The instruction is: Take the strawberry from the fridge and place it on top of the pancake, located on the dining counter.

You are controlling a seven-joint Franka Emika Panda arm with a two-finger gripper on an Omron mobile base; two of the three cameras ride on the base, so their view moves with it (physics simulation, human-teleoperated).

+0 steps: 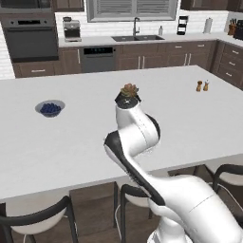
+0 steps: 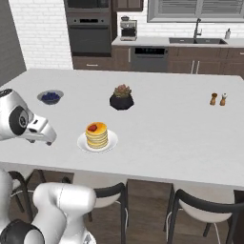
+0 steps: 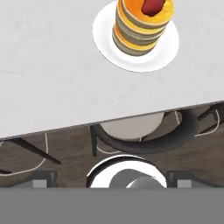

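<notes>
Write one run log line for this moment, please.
strawberry: on pancake | plate: on dining counter | gripper: state cannot tell

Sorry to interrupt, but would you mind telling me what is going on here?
The strawberry already sits on the pancake stack, on a white plate on the dining counter. The arm hangs beside the counter's near edge, apart from the plate. Whether its pincer is open cannot be told.
</notes>
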